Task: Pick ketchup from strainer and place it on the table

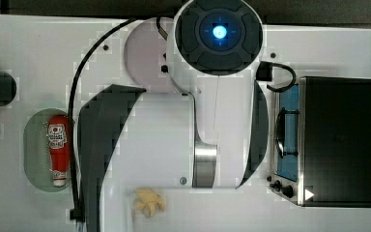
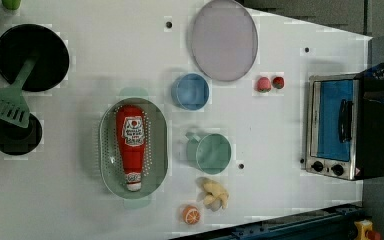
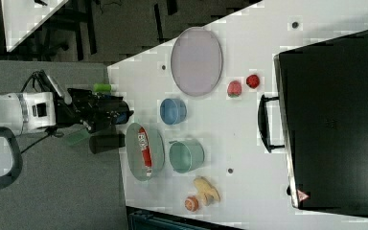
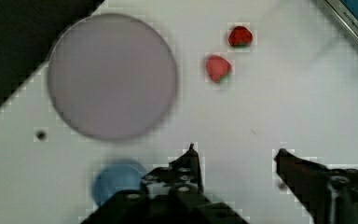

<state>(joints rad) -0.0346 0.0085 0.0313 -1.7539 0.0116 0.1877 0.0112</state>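
You are holding the gripper (image 4: 235,156) with jaws spread and empty, readying for a grasp. The ketchup (image 2: 131,145) is lying in the strainer (image 2: 159,150), well apart from the jaws.

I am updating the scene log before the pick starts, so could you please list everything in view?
ketchup bottle: one, red with white cap, lying in the strainer.
strainer: one, pale green, on the table in the left view's left half.
table: one, white.
plate: one, pale lilac, at the left view's top.
bowl: one, blue, below the plate.
cup: one, teal.
strawberries: two, red.
bananas: one bunch, yellow.
orange half: one.
toaster oven: one, silver and black, blue door.
pans: two, black.
spatula: one, green.
gripper: one, black, open, above bare table.
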